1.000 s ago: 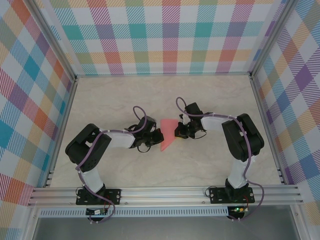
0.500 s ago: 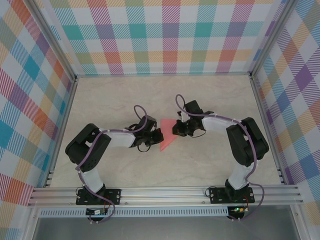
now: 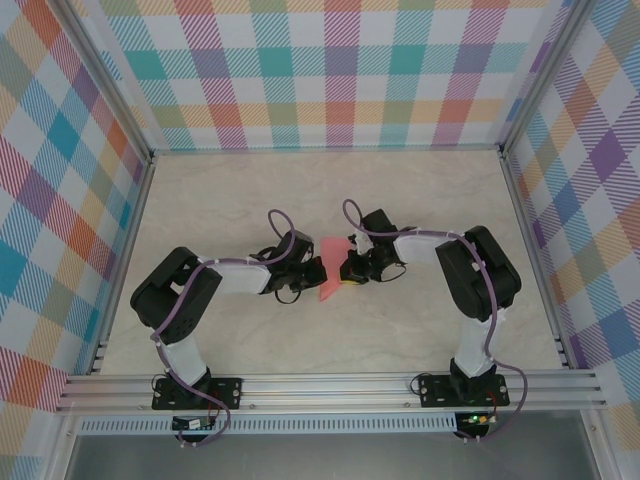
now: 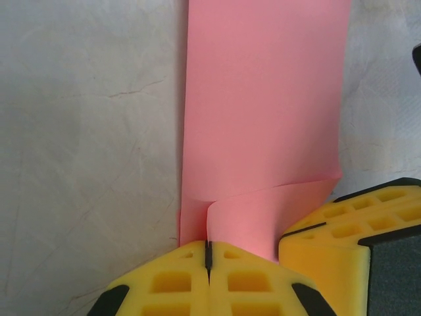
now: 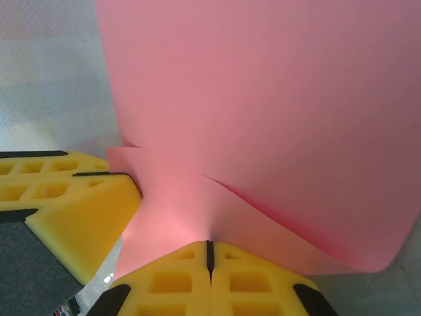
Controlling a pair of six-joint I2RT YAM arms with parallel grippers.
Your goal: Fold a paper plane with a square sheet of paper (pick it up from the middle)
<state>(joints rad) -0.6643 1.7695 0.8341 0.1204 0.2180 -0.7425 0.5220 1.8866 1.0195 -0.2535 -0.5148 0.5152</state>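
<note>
Jaws pressed together, the left gripper (image 4: 207,260) and right gripper (image 5: 209,253) are each pinching a raised fold of the salmon-pink square sheet of paper (image 3: 335,252). The sheet is sitting at the middle of the table (image 3: 430,200), between them.

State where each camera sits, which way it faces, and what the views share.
Top external: above and behind the bases, looking down on the pale marbled table; both arms, left gripper and right gripper meeting at the thin salmon-pink paper sheet.
Left wrist: on the left arm, looking along its shut yellow fingers at the sheet; right gripper's finger lower right.
Right wrist: mirrored, shut fingers pinching the sheet; left gripper's finger lower left.
Shared: every view has the sheet and both grippers.
</note>
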